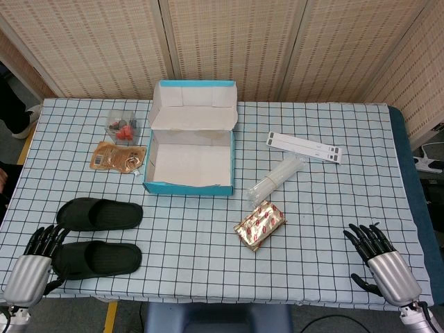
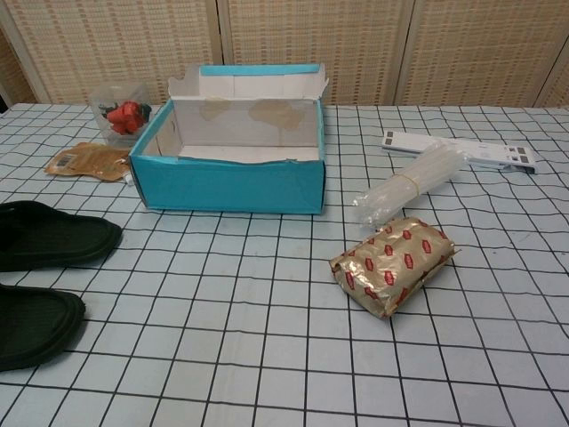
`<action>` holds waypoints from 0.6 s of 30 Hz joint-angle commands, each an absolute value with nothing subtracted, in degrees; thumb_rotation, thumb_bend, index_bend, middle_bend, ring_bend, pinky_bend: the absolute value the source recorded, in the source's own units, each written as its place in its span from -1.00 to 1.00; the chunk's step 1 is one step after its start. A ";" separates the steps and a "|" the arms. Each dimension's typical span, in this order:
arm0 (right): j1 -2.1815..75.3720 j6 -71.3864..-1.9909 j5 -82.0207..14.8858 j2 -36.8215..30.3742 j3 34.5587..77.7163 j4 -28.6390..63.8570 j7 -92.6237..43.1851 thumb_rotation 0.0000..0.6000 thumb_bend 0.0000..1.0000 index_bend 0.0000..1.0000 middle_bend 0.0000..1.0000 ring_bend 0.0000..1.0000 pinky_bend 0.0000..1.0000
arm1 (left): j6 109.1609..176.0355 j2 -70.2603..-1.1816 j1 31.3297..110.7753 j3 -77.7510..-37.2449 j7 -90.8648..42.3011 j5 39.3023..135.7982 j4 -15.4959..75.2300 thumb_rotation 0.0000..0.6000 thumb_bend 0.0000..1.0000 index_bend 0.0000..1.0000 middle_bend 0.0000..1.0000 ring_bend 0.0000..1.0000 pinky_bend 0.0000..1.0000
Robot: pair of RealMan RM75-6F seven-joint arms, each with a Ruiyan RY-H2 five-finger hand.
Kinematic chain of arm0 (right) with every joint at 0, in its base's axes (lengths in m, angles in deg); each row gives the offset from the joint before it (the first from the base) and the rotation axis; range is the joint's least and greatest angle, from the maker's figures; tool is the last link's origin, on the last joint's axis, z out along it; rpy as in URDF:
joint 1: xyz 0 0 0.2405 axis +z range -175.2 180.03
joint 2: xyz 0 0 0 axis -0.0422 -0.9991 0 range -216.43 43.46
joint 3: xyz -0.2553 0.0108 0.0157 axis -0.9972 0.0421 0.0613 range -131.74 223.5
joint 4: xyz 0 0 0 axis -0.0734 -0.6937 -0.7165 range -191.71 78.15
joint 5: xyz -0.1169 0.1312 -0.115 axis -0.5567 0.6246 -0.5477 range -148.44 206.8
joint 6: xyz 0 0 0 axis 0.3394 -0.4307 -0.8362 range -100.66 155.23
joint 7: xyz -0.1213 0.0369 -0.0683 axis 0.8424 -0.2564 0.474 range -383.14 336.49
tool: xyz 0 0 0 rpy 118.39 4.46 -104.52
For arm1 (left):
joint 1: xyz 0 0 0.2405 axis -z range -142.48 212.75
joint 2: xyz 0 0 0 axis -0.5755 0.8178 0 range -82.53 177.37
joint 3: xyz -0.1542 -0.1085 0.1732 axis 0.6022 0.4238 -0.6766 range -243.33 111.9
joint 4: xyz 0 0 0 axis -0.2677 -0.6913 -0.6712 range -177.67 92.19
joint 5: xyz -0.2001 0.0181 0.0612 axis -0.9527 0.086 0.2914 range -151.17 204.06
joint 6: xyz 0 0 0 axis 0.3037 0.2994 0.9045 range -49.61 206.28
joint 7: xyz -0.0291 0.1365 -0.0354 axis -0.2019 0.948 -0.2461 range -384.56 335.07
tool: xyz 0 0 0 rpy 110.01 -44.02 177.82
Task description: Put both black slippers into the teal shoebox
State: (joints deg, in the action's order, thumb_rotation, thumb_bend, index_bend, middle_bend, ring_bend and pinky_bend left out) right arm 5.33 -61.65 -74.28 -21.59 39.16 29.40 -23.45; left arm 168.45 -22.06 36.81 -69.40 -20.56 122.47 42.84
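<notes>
Slippers, both black, lie side by side at table's near-left: far slipper (image 1: 100, 213), near slipper (image 1: 97, 259). Teal shoebox (image 1: 187, 186) sits open mid-table, nothing inside. Left hand (image 1: 36, 260) just beside near slipper, fingers apart, holding nothing. Right hand (image 1: 380, 260) near-right, fingers spread, nothing held. Gold snack packet (image 1: 259, 225) right of box.

Black slippers (image 1: 99, 214), teal shoebox (image 1: 187, 187), checked tablecloth (image 1: 208, 236)

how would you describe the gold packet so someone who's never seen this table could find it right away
Start at the open teal shoebox in the middle of the checked table. Go toward the robot's right and nearer the front edge, just past the clear bundle of straws. The gold packet lies there: crinkly foil with red marks, the shiniest thing around.
</notes>
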 commanded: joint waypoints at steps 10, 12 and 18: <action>4.65 -64.09 -75.65 -22.57 38.80 29.48 -25.60 1.00 -0.76 -1.00 -1.00 -1.00 -1.00 | 165.57 -21.83 36.71 -72.31 -23.29 123.85 41.43 1.00 -0.17 -1.00 -1.00 -1.00 -0.85; 4.69 -63.91 -75.49 -22.72 38.81 29.64 -25.86 1.00 -0.76 -1.00 -1.00 -1.00 -1.00 | 165.04 -21.77 36.72 -72.93 -23.79 124.18 41.82 1.00 -0.19 -1.00 -1.00 -1.00 -0.85; 4.75 -64.28 -76.43 -23.13 38.49 29.88 -26.77 1.00 -0.76 -1.00 -1.00 -1.00 -1.00 | 159.18 -22.73 37.90 -73.10 -23.77 120.61 41.90 1.00 -0.34 -1.00 -1.00 -1.00 -0.86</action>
State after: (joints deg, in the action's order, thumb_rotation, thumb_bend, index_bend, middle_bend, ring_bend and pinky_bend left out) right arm 4.78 -64.20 -76.34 -23.06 38.55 29.86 -26.70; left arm 162.19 -22.39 37.20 -73.11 -24.42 122.72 41.53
